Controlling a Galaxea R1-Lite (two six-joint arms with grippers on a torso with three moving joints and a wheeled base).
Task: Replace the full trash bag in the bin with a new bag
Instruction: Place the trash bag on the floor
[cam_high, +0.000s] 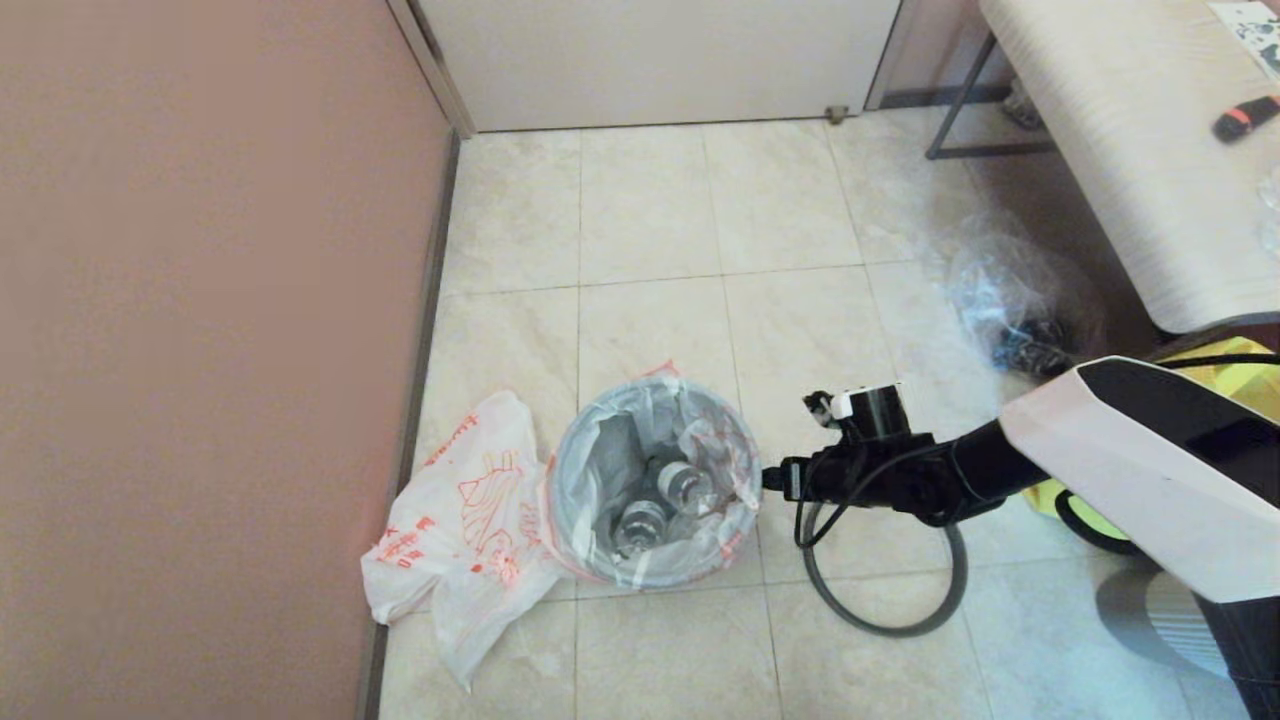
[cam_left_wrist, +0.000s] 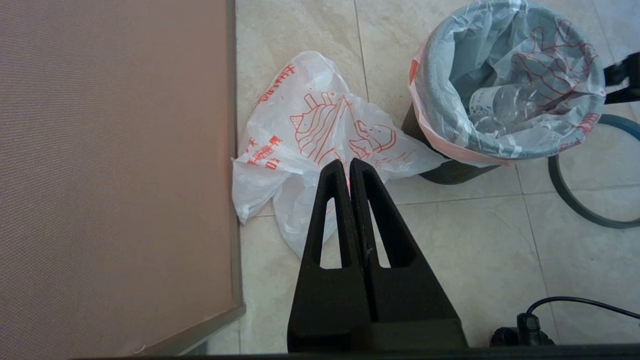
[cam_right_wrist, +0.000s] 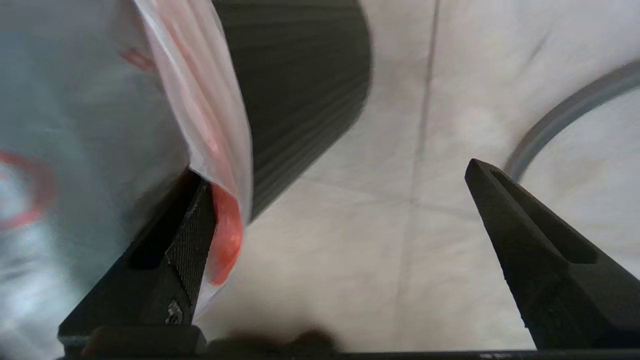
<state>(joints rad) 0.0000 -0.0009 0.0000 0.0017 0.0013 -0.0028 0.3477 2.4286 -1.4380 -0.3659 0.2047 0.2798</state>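
Observation:
The full trash bag (cam_high: 600, 440) lines the bin (cam_left_wrist: 445, 172) on the floor, with clear bottles showing inside and its pink-red rim folded over the edge. My right gripper (cam_high: 770, 478) is at the bin's right rim. It is open (cam_right_wrist: 335, 170): one finger (cam_right_wrist: 185, 240) touches the bag's rim band (cam_right_wrist: 210, 100) beside the black bin wall (cam_right_wrist: 300, 75), and the other stands wide apart. The new bag (cam_high: 460, 510) lies crumpled on the tiles left of the bin. My left gripper (cam_left_wrist: 348, 162) hangs shut above the new bag (cam_left_wrist: 310, 130), holding nothing.
A dark-grey rim ring (cam_high: 880, 625) lies on the tiles under the right arm. A pinkish wall (cam_high: 200, 350) runs close along the left. A clear plastic bag (cam_high: 1000, 290), a light table (cam_high: 1130, 150) and something yellow (cam_high: 1240, 370) are at the right.

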